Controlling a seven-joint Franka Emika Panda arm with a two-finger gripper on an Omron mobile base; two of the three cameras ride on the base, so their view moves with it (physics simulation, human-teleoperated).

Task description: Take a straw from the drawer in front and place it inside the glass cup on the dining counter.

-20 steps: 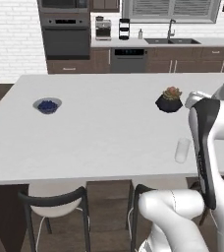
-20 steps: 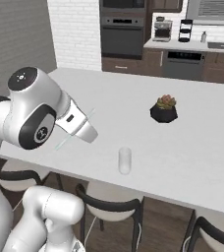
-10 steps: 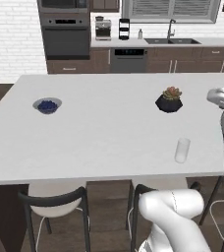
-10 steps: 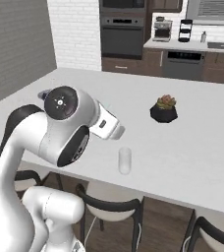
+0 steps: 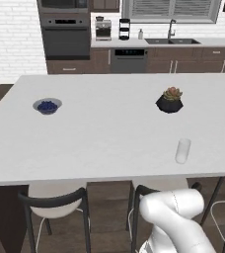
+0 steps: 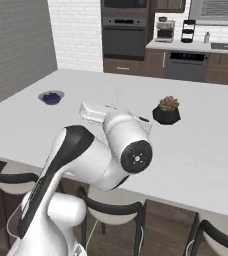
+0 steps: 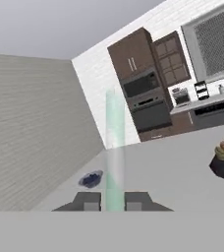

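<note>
A black plant pot [image 5: 169, 104] holding a reddish-green succulent serves as the landmark on the white surface. Well apart from it, toward the oven wall side, sits a light grey bowl of blue berries [image 5: 47, 105]. Beyond the pot, a built-in oven [image 5: 65, 42], a coffee maker [image 5: 103, 29] and a sink faucet [image 5: 171, 28] line the back wall. Black-framed stools [image 5: 55, 207] stand along the surface's near edge.
</note>
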